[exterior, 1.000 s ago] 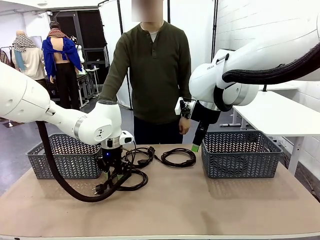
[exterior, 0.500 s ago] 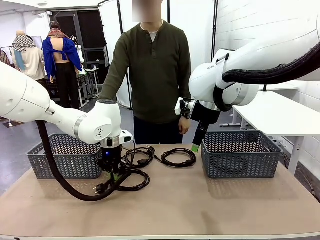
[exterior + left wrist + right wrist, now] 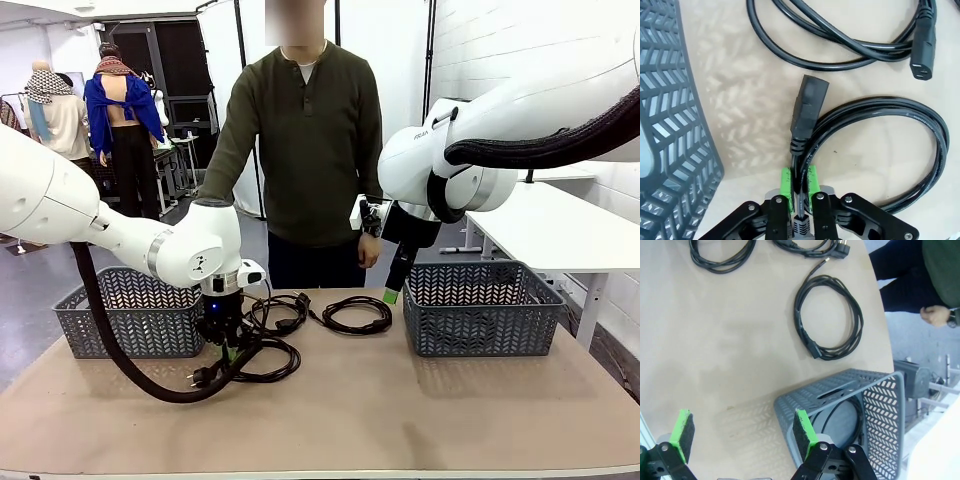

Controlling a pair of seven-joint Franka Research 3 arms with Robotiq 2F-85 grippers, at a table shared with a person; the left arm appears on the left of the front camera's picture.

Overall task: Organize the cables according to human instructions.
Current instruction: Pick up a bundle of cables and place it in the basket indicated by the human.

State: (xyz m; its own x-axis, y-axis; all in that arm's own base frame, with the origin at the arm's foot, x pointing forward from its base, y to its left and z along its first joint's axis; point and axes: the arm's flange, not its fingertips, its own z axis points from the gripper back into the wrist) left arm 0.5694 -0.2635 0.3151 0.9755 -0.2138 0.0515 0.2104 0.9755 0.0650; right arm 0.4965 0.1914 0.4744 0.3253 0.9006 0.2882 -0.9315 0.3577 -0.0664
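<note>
My left fingers clamp one power cord, coil cut off below; my right fingers gape above a grey basket half-hiding a second cord.

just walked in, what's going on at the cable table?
The left tool is shut on a coiled cable just behind its plug, the coil lying on the table beside the left basket. The right tool hangs open near the right basket, which holds one cable. Another coil and a looser bundle lie mid-table. A person stands at the far side.
</note>
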